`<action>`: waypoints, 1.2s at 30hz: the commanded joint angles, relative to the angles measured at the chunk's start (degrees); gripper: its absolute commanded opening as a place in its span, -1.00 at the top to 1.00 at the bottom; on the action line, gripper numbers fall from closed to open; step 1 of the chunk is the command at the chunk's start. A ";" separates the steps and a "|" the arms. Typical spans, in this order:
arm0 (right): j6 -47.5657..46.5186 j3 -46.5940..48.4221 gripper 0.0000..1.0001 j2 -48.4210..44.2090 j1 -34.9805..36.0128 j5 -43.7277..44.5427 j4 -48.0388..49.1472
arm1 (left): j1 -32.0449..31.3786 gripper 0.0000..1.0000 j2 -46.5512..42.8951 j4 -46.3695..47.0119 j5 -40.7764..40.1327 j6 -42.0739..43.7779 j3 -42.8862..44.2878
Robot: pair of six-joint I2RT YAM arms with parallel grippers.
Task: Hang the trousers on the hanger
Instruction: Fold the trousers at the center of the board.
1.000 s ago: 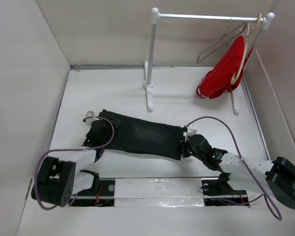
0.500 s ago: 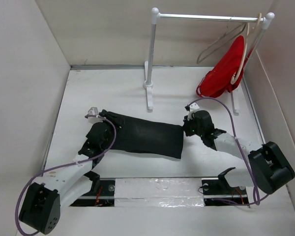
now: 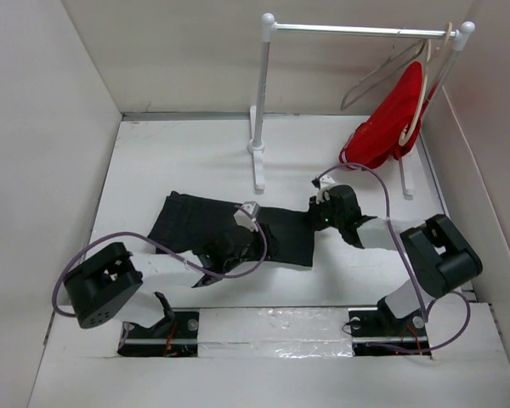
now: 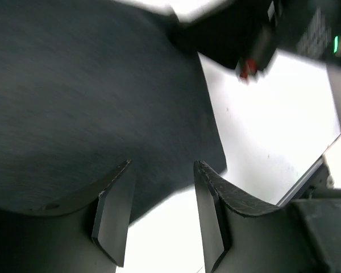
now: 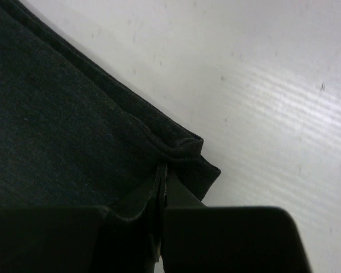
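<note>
The white table (image 3: 170,153) is being covered across its middle by the black trousers (image 3: 187,219), which are being carried flat on it, stretched from left to right and rumpled towards their middle. At the far side, the two feet of a white garment rack (image 3: 263,85) are being borne by the surface, the left foot near the trousers' far edge. A strip of silver tape (image 3: 272,327) is being carried along the near edge.

black trousers (image 3: 184,223), pale grey hanger (image 3: 378,75), red garment (image 3: 389,119) — white table (image 3: 178,153).
</note>
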 commanded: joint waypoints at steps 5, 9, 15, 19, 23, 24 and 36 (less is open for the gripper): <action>-0.71 9.90 1.00 8.36 -1.87 -1.01 0.72 | -4.68 0.15 8.99 7.43 -0.44 1.94 5.89; -2.29 14.48 1.00 9.95 -2.39 -1.79 -1.21 | -4.68 0.15 13.65 7.79 0.01 1.68 7.74; -4.05 11.07 1.00 0.47 -1.62 -1.62 -4.38 | -4.68 0.15 19.11 9.54 2.02 0.54 9.33; -3.62 3.16 1.00 -10.69 0.50 0.40 -5.88 | -4.68 0.15 14.11 7.01 1.59 1.23 9.24; -0.90 -5.71 1.00 -19.57 2.78 -0.74 -6.06 | -5.21 0.15 2.89 1.47 -0.86 3.25 9.06; -0.46 -7.21 1.00 -22.20 3.31 -1.35 -5.97 | -5.21 0.15 1.11 -0.19 -2.61 3.43 8.80; 4.38 -15.84 1.00 -21.52 8.76 2.33 -3.42 | -2.40 0.15 -6.55 -2.14 -2.98 2.99 6.34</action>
